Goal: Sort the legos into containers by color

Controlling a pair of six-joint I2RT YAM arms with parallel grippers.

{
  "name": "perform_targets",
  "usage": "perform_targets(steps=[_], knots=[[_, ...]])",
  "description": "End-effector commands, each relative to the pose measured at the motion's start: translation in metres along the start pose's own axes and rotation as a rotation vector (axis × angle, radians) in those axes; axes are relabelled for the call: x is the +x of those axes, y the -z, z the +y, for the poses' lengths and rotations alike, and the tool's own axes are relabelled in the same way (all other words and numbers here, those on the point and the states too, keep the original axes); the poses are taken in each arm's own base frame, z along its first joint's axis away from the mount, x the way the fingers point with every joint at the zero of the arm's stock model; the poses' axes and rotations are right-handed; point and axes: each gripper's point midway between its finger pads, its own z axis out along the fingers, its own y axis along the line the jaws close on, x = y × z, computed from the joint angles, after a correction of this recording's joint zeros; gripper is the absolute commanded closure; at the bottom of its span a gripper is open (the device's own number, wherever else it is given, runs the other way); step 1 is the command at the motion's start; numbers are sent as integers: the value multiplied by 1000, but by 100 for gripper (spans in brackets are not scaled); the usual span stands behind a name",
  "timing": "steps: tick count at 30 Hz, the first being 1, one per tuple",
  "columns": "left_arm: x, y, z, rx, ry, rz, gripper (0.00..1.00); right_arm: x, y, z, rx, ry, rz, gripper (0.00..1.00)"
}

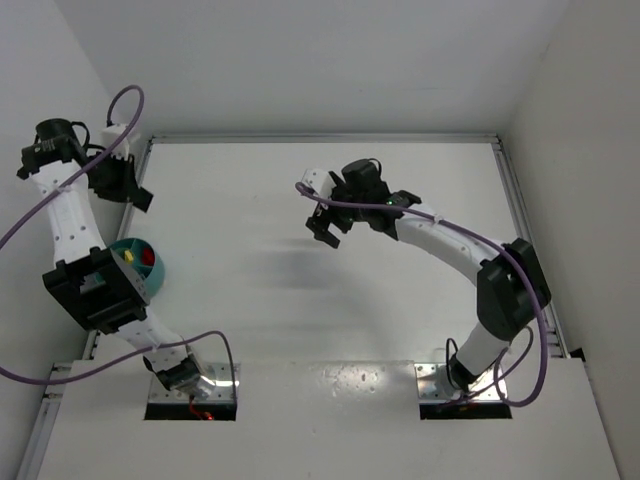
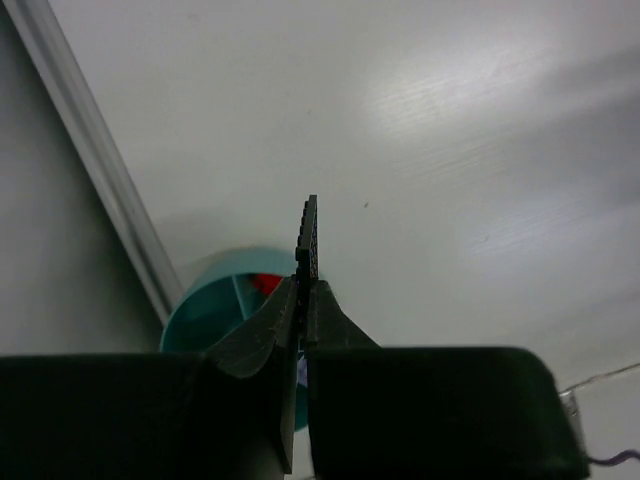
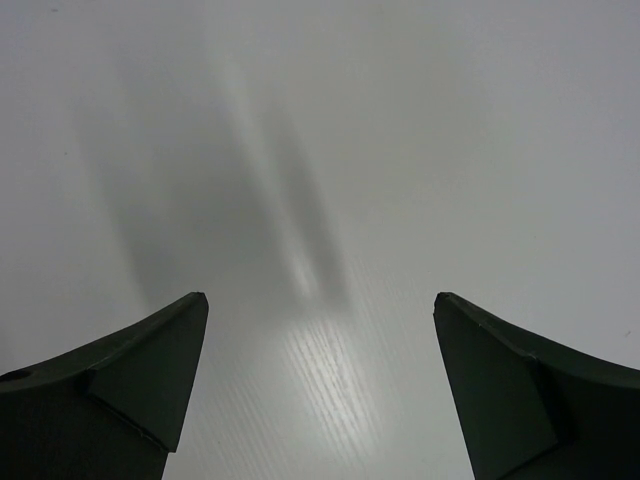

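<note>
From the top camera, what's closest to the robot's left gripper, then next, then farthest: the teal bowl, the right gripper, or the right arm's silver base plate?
Starting from the left gripper:
1. teal bowl, close by at the table's left edge.
2. right gripper, over the middle of the table.
3. silver base plate, at the near edge on the right.

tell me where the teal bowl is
In the top view, the teal bowl sits at the left edge of the table, partly under the left arm.
</note>
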Motion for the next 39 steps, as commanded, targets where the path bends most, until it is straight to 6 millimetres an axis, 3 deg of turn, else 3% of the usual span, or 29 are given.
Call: perform_targets(steps=[1, 13, 18, 23, 27, 32, 39], knots=[[36, 12, 11, -48, -181, 171, 100, -13, -1, -12, -1, 15, -40, 5], [88, 31, 71, -106, -264, 274, 100, -5, -10, -17, -49, 48, -5, 5], [104, 31, 76, -93, -249, 284, 100, -9, -15, -19, -64, 42, 3, 5], [120, 18, 76, -49, -264, 300, 100, -10, -20, -22, -70, 47, 13, 5], [126, 10, 77, 1, -290, 314, 100, -13, -19, -23, -69, 38, 12, 5], [118, 7, 96, -15, -301, 308, 100, -14, -20, -20, -68, 44, 15, 5], [104, 17, 99, -41, -350, 264, 100, -8, -18, -18, -61, 22, 29, 5]])
